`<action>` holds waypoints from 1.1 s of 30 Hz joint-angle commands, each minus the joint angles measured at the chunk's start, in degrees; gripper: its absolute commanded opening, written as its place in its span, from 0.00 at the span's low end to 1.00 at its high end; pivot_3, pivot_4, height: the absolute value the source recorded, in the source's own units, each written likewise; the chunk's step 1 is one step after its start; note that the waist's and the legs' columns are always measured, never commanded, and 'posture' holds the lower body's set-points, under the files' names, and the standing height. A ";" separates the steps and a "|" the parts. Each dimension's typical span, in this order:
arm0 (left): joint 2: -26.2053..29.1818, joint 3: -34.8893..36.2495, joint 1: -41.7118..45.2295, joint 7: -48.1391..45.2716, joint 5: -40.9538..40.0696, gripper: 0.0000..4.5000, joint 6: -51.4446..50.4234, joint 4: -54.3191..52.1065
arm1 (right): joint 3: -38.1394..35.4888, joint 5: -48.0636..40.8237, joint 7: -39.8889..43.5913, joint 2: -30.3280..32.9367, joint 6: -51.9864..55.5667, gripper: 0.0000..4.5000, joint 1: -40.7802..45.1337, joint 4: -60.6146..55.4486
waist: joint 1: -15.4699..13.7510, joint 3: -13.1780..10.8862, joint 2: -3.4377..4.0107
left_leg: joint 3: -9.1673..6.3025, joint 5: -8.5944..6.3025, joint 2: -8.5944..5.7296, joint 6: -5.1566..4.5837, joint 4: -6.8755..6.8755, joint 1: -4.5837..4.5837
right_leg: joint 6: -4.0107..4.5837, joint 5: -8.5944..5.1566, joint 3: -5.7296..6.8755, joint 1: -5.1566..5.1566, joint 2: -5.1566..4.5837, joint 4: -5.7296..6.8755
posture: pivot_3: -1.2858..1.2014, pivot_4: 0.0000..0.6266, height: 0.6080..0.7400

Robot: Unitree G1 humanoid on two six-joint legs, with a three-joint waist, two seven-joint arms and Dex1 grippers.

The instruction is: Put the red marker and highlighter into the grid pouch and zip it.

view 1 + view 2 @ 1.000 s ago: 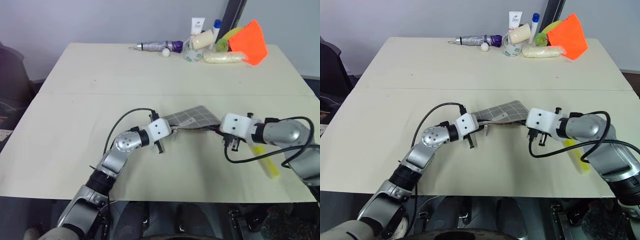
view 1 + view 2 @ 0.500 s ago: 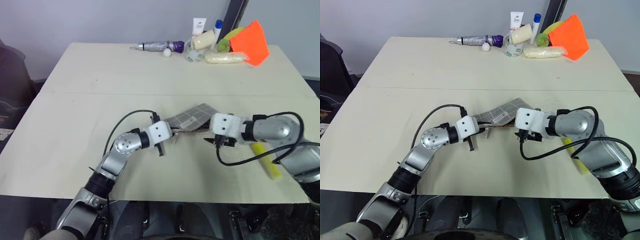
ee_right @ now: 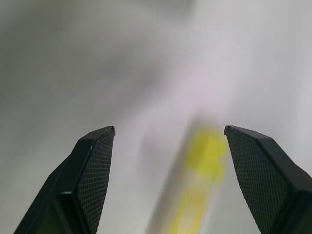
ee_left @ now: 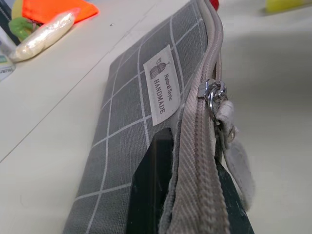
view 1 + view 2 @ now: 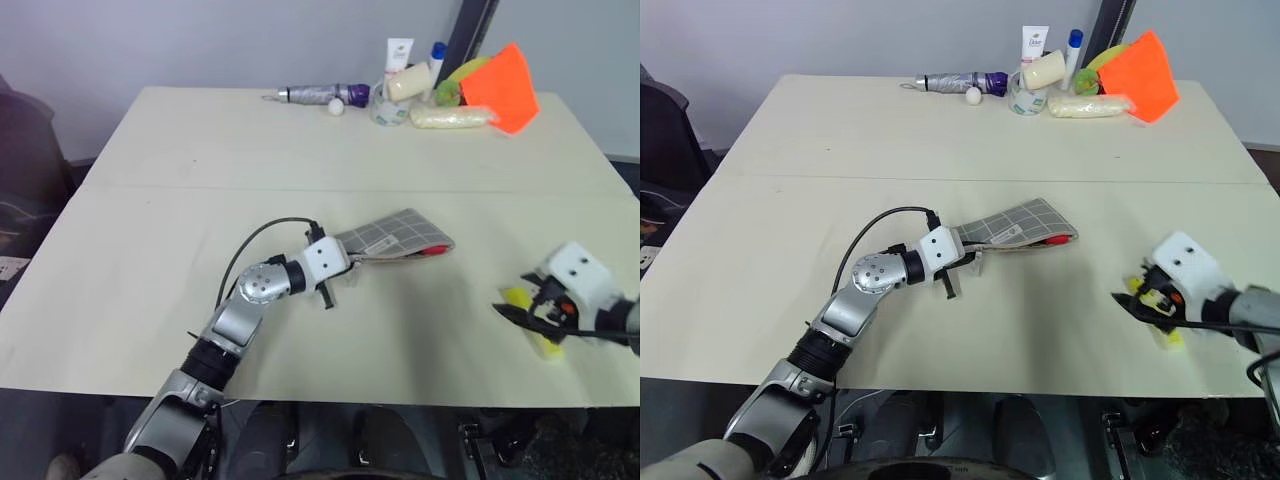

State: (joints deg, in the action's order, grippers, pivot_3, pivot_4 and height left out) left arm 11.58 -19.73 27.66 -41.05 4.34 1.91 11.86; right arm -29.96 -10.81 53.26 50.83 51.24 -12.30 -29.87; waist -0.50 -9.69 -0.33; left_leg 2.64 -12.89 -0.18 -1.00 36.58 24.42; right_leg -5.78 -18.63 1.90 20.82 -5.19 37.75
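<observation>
The grid pouch (image 5: 395, 235) is held up at a tilt over mid-table, grey with white lines and a small white label (image 4: 161, 80). My left gripper (image 5: 345, 262) is shut on its near zipper edge, next to the zipper pull (image 4: 212, 92). The red marker's red end (image 5: 432, 250) pokes out of the pouch's far mouth; its barrel is hidden inside. The yellow highlighter (image 5: 532, 325) lies near the table's front right edge. My right gripper (image 5: 515, 313) hovers open just over it. In the right wrist view the highlighter (image 3: 200, 180) shows blurred between the spread fingers (image 3: 92, 170).
Along the back edge stand a purple-and-silver tube (image 5: 320, 95), a white ball (image 5: 333, 106), bottles (image 5: 398, 55), a pale yellow packet (image 5: 450, 116) and an orange cloth (image 5: 505, 85). The table's front edge (image 5: 400, 403) runs close below the right gripper.
My right gripper left the pouch's mouth, swung right and back toward the front edge, and opened over the highlighter. The pouch is still held up, with the red end sticking out.
</observation>
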 commanded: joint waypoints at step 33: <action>-0.94 0.47 1.25 0.14 -0.48 0.00 3.58 1.00 | 10.16 -8.56 -6.20 5.20 -0.64 0.19 8.90 -3.83 | -0.54 -0.05 -0.05 | -0.08 -0.13 0.00 -0.18 0.23 0.20 | -0.03 0.00 0.02 -0.05 0.00 -0.18 | 0.52 0.24 1.00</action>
State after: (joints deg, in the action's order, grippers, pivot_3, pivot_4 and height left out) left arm 10.77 -19.57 29.05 -41.14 4.35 5.26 15.03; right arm -19.80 -18.86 47.24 54.62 50.49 -4.70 -32.29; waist -1.04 -9.73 -0.38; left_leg 2.56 -13.03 -0.18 -1.21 36.85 24.65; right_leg -5.81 -18.62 1.92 20.77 -5.20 37.55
